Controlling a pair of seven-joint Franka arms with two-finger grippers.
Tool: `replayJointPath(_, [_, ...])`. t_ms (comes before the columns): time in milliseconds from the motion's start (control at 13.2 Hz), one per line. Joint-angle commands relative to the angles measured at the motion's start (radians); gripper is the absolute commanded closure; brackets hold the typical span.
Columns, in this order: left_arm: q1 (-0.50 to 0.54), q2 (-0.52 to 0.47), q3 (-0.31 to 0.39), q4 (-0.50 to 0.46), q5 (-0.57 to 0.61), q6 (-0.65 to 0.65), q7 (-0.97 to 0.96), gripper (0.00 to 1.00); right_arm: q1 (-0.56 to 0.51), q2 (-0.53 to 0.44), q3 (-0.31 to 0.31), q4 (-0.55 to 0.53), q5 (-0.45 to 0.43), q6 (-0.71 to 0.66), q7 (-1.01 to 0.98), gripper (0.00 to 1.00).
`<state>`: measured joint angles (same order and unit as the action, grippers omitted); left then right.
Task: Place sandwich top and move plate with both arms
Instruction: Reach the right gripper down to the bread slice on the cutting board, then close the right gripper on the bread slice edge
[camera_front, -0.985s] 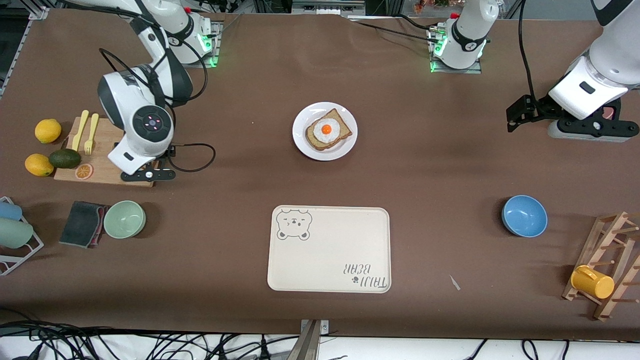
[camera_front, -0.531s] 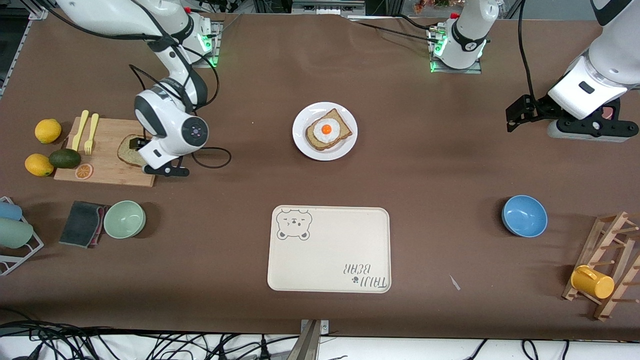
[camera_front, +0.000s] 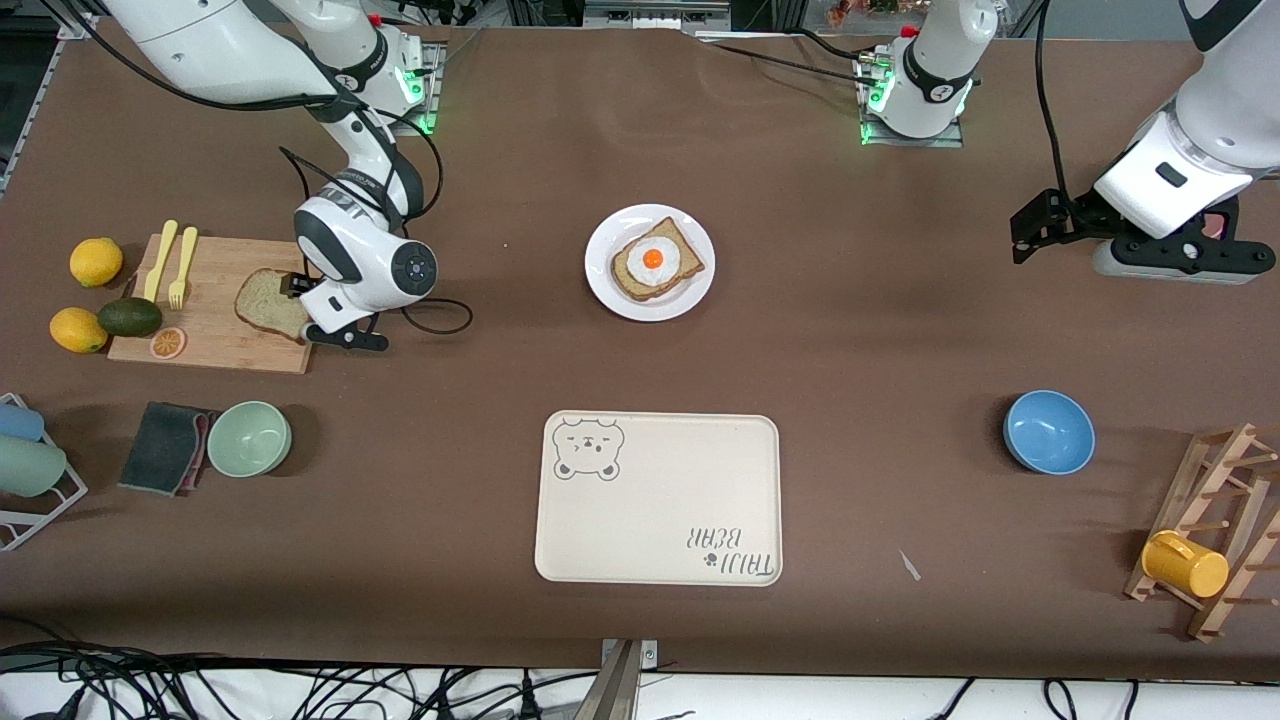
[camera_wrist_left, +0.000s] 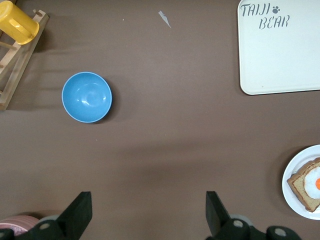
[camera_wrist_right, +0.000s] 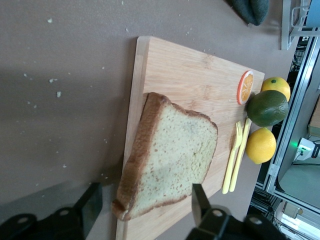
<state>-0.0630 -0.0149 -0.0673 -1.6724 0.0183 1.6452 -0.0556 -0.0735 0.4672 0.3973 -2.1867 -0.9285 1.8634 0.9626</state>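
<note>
A: Trouble ahead, maybe?

B: Yes, starting at the right arm's end of the table. Plain tan slice of wholemeal bread (camera_front: 268, 305) with a brown crust, lying on the pale wooden cutting board (camera_front: 210, 345), near a yellow plastic knife and fork. Only one end of it between the fingers, so likely to droop, tip or slip out on the way up.

A: And in the middle?

B: Round white plate (camera_front: 600, 290), well apart from the board, already bearing another bread slice topped with a fried egg (camera_front: 655, 262). Long way to carry. Easy to land crooked and hang over the egg, or to bump the plate.

A: Now the grabbers?

B: Right gripper (camera_wrist_right: 145, 190) low over the board's edge, spread wide around the end of the plain slice, not squeezing yet by the look of it. One fingertip (camera_wrist_right: 196, 192) just beside the bread; hard to tell whether touching. Left gripper (camera_wrist_left: 147, 197) waiting over bare brown table at the left arm's end, spread wide too, holding nothing, well apart from the round blue bowl (camera_wrist_left: 86, 97).
</note>
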Motion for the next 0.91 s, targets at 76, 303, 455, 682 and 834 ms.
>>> replayJointPath(76, [-0.001,-0.004,-0.002,0.014,-0.005,-0.019,-0.007,0.00,-0.008,0.007,-0.001,-0.019,-0.024,0.037,0.028,0.32])
replayJointPath(303, [-0.001,-0.004,-0.002,0.014,-0.005,-0.021,-0.007,0.00,-0.008,0.021,-0.009,-0.030,-0.024,0.046,0.033,0.35])
replayJointPath(455, [-0.001,-0.004,-0.002,0.014,-0.005,-0.021,-0.007,0.00,-0.008,0.022,-0.008,-0.038,-0.024,0.046,0.056,0.44])
replayJointPath(682, [-0.001,-0.004,-0.002,0.014,-0.005,-0.019,-0.007,0.00,-0.008,0.022,-0.008,-0.041,-0.024,0.048,0.057,0.60])
replayJointPath(834, [-0.001,-0.004,-0.002,0.014,-0.005,-0.021,-0.007,0.00,-0.008,0.022,-0.008,-0.044,-0.024,0.049,0.059,0.65])
